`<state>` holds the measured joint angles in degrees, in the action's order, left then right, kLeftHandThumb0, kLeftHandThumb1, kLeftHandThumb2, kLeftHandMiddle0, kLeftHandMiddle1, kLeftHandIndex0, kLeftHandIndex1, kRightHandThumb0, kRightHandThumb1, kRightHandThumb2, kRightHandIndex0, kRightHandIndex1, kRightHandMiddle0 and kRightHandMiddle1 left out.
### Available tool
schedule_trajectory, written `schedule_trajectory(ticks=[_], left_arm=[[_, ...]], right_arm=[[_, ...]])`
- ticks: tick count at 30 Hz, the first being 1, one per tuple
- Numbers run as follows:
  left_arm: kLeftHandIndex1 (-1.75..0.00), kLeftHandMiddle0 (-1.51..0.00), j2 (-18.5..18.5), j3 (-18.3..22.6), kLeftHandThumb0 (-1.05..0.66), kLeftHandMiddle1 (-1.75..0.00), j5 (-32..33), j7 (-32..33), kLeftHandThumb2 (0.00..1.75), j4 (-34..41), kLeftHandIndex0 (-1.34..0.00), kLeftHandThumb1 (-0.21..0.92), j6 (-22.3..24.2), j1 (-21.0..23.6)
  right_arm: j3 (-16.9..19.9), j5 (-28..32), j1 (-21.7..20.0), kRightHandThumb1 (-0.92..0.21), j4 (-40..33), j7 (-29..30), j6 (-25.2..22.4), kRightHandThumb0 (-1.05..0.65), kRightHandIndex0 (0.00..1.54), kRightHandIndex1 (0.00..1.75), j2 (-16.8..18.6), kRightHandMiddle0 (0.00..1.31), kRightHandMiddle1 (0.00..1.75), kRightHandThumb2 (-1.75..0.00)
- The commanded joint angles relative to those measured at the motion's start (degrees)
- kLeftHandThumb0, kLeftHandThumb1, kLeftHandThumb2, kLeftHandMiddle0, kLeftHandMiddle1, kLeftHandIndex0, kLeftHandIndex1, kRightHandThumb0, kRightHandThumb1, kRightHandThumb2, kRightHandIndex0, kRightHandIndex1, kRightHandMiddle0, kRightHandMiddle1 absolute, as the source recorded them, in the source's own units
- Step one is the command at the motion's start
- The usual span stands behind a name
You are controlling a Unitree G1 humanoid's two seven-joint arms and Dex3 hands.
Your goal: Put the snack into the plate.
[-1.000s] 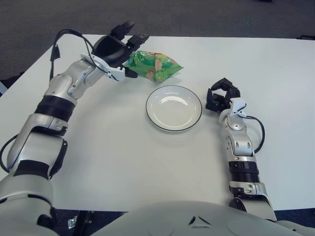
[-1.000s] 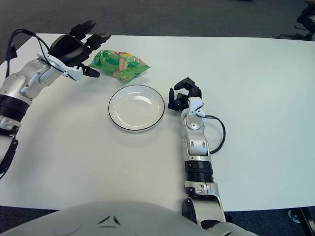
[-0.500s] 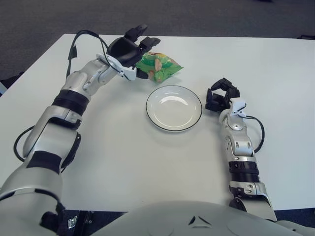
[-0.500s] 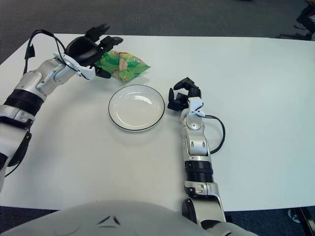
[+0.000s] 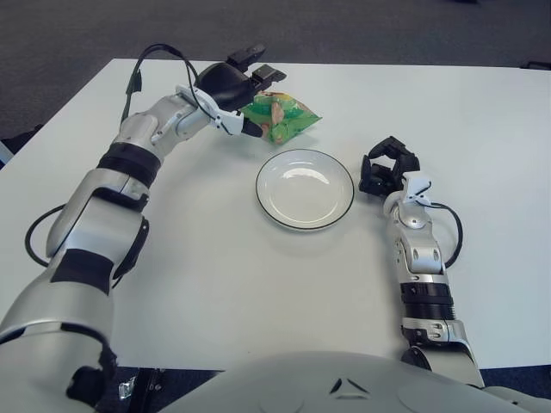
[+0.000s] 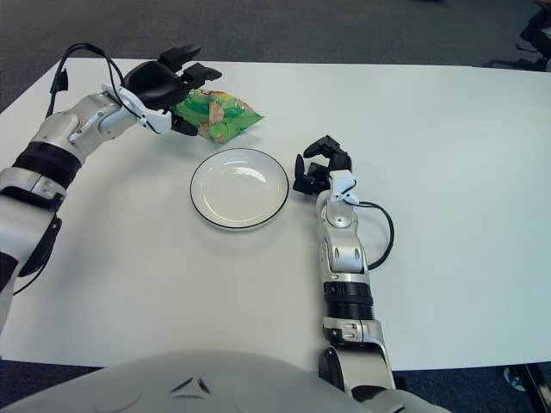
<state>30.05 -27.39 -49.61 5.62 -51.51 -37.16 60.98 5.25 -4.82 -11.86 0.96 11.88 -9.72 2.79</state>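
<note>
Left eye view: the left robot hand point(image 5: 237, 86), fingers spread, reaches over the left end of the green snack bag point(image 5: 280, 118), which lies on the white worktop point(image 5: 215, 258) at 11 o'clock from the empty plate point(image 5: 304, 188).

Right eye view: the right robot hand point(image 6: 316, 169), fingers curled on nothing, shows just beside the plate's rim at 3 o'clock; bare worktop stretches toward the right edge.

Office-like room: white table point(image 5: 258, 292) on grey carpet point(image 5: 69, 34).
</note>
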Motion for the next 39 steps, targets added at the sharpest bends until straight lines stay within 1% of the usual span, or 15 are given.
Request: schedule_trajectory(ticks=[1,6,11,14,18,26,31,36,39], left_arm=[[-0.63,-0.04,-0.91,-1.56,-0.91,-0.03,-0.31,-0.79,0.34,-2.53,0.00,0.82,-0.55,2.54],[-0.61,-0.05,-2.40,-2.68,-0.88,-0.04,0.14,-2.57,0.46,-6.15,0.00,0.71,0.00,4.59],[-0.60,-0.06,-4.35,-3.64,-0.88,-0.05,0.12,-2.69,0.52,-10.44,0.00,0.66,1.25,6.46],[-0.61,-0.07,-4.73,-4.08,-0.87,-0.06,0.24,-2.80,0.56,-11.95,0.00,0.61,1.30,7.05],[-0.60,-0.07,-5.37,-4.11,-0.84,-0.07,1.06,-4.82,0.61,-13.59,0.00,0.57,1.88,7.65],[-0.55,-0.05,-6.98,-4.16,-0.85,-0.06,2.59,-8.19,0.65,-16.07,0.00,0.56,5.02,8.08],[-0.59,-0.09,-7.70,-4.13,-0.93,-0.10,3.22,-8.62,0.62,-17.12,0.00,0.57,6.58,7.81],[-0.60,-0.11,-8.57,-4.13,-0.97,-0.15,3.75,-9.14,0.59,-18.44,0.00,0.58,7.98,7.71],[-0.58,-0.11,-9.20,-4.16,-0.95,-0.18,4.25,-9.89,0.57,-19.45,0.00,0.57,9.12,7.68]], right_arm=[[0.31,0.96,6.43,-0.24,0.87,-0.04,-0.67,-0.51,1.30,1.75,0.98,0.68,1.75,-1.41],[0.16,1.05,6.71,-0.24,0.42,-0.01,-0.77,-0.51,1.30,1.75,1.22,0.67,1.75,-1.41],[-0.08,1.15,7.02,-0.24,-0.19,-0.03,-1.03,-0.51,1.30,1.75,1.39,0.67,1.75,-1.41],[-0.26,1.34,7.23,-0.24,-0.57,-0.25,-1.10,-0.51,1.30,1.75,1.37,0.67,1.75,-1.40],[-0.37,1.76,7.43,-0.25,-0.73,-0.53,-0.85,-0.51,1.30,1.75,1.16,0.67,1.75,-1.40],[-0.58,1.86,7.85,-0.25,-1.04,-0.47,-0.59,-0.51,1.29,1.75,1.23,0.67,1.75,-1.40],[-0.68,2.11,8.25,-0.25,-1.43,-0.55,-0.45,-0.51,1.30,1.75,1.37,0.67,1.75,-1.40],[-0.81,2.13,8.60,-0.25,-1.92,-0.52,-0.51,-0.51,1.30,1.75,1.43,0.67,1.75,-1.40],[-0.86,2.28,8.79,-0.25,-2.14,-0.71,-0.40,-0.51,1.31,1.75,1.40,0.67,1.75,-1.40]])
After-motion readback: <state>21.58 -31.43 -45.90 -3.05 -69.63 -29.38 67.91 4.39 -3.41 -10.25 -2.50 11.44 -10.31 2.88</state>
